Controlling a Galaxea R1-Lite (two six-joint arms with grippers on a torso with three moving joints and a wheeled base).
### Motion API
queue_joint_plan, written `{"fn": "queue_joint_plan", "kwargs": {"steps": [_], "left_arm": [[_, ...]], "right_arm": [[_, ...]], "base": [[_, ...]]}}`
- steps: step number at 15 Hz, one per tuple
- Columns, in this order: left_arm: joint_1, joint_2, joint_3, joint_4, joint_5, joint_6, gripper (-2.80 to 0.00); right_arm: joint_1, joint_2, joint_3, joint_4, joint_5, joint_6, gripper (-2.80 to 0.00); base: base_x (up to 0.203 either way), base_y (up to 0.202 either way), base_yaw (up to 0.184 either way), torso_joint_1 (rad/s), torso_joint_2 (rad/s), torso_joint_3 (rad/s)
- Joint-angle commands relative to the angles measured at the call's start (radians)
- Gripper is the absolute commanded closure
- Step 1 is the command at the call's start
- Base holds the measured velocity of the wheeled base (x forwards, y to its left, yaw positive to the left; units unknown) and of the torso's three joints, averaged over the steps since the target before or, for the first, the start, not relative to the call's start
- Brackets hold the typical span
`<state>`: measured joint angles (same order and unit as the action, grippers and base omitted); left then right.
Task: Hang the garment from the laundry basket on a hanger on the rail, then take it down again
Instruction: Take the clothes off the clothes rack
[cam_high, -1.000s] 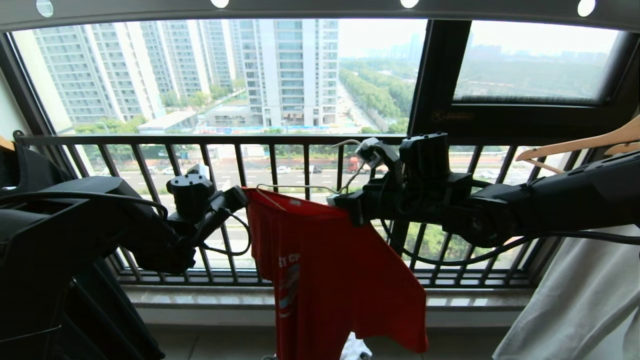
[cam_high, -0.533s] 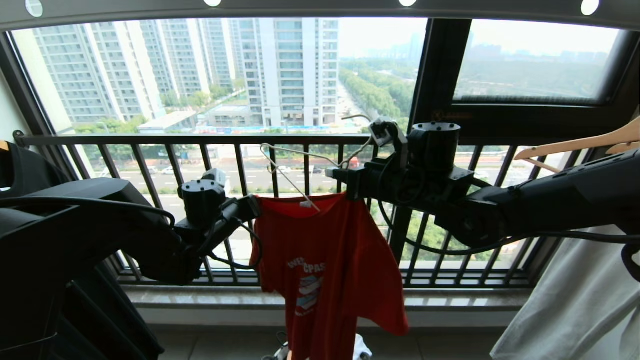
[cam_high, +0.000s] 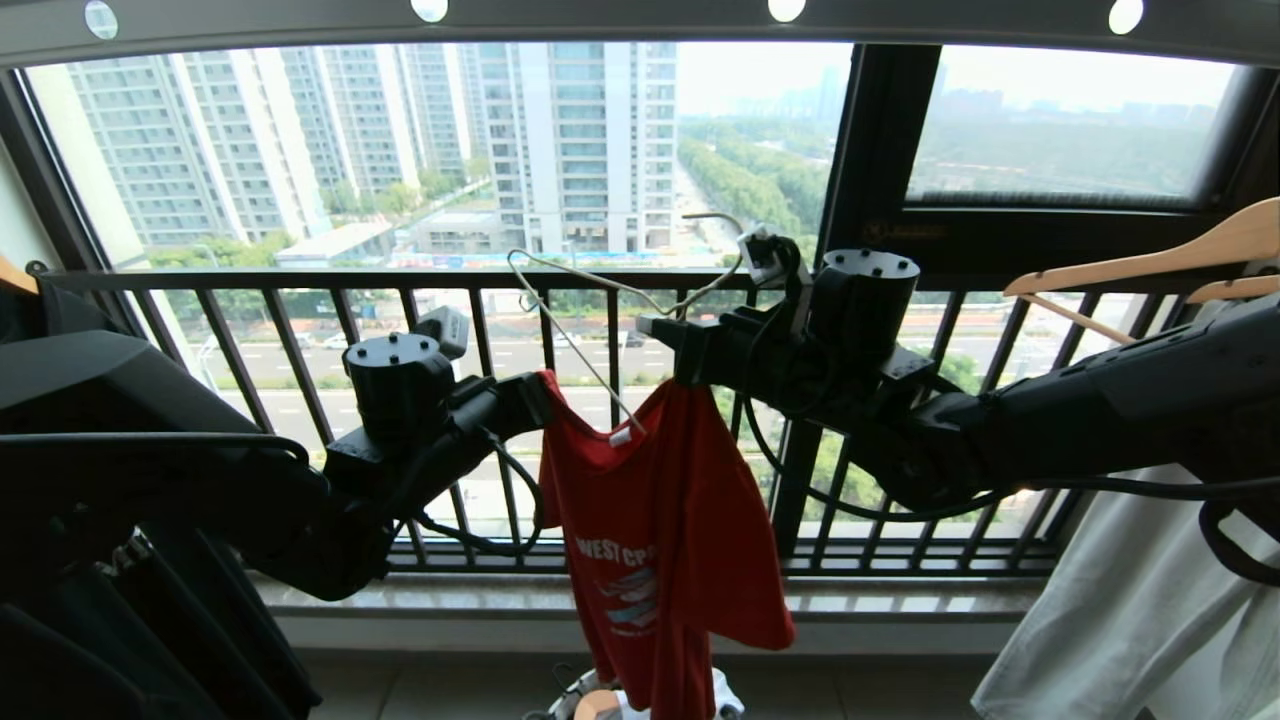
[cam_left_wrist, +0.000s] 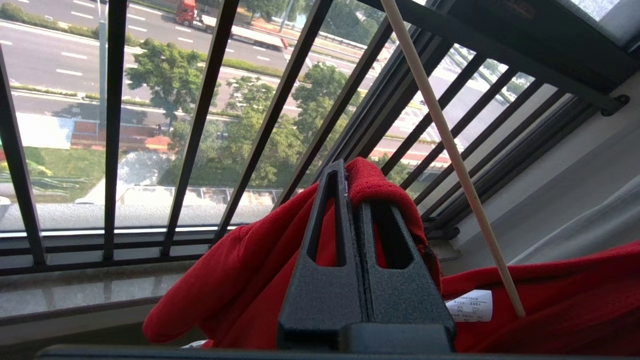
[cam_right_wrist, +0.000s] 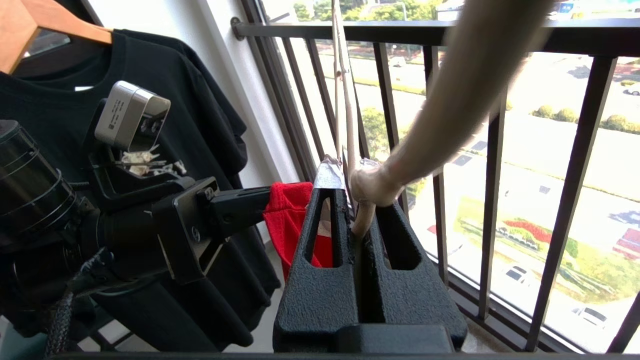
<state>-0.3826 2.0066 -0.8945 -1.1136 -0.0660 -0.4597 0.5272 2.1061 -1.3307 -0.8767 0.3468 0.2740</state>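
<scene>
Risen hanger (cam_high: 600, 300) left garment (cam_high: 660, 520) (hem hidden), laundry basket (cam_high: 600, 700) cropped

Head cam sits back behind both arms, facing the window railing (cam_high: 560, 280) straight on. Left wrist cam looks along its fingers, super close to the red T-shirt (cam_left_wrist: 250, 280), railing bars beyond. Right wrist cam is just as close, aimed sideways across the balcony, catching that same shirt and railing.
</scene>
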Motion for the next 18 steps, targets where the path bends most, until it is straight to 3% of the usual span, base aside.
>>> {"fn": "queue_joint_plan", "kwargs": {"steps": [1, 5, 6, 8, 11, 13, 16, 18], "left_arm": [[-0.021, -0.09, 0.058, -0.005, -0.06, 0.0, 0.0], [-0.027, -0.047, 0.067, -0.003, -0.074, 0.06, 0.0], [-0.044, -0.102, 0.091, 0.002, -0.089, 0.065, 0.0], [-0.101, -0.183, 0.172, 0.031, -0.184, 0.072, 0.0], [-0.123, -0.074, 0.181, 0.055, -0.202, 0.123, 0.0], [-0.119, 0.042, 0.162, 0.056, -0.159, 0.196, 0.0], [-0.041, 0.167, 0.058, 0.06, 0.008, 0.383, 0.0], [-0.067, 0.163, 0.083, 0.067, 0.022, 0.411, 0.0]], "right_arm": [[0.002, 0.015, 0.008, -0.044, 0.001, 0.023, 0.0], [-0.003, 0.055, -0.002, -0.065, -0.003, 0.034, 0.0], [-0.004, 0.054, -0.005, -0.067, -0.003, 0.036, 0.0], [-0.007, 0.054, -0.015, -0.068, -0.003, 0.042, 0.0], [-0.009, 0.034, -0.013, -0.07, -0.014, 0.044, 0.0], [-0.009, 0.033, -0.012, -0.07, -0.015, 0.044, 0.0], [-0.019, 0.048, -0.013, -0.067, -0.017, 0.039, 0.0], [-0.022, 0.025, -0.023, -0.02, -0.016, 0.044, 0.0]], "base": [[0.0, 0.0, 0.0, 0.0, 0.0, 0.0], [0.0, 0.0, 0.0, 0.0, 0.0, 0.0], [0.0, 0.0, 0.0, 0.0, 0.0, 0.0], [0.0, 0.0, 0.0, 0.0, 0.0, 0.0], [0.0, 0.0, 0.0, 0.0, 0.0, 0.0], [0.0, 0.0, 0.0, 0.0, 0.0, 0.0], [0.0, 0.0, 0.0, 0.0, 0.0, 0.0], [0.0, 0.0, 0.0, 0.0, 0.0, 0.0]]}}
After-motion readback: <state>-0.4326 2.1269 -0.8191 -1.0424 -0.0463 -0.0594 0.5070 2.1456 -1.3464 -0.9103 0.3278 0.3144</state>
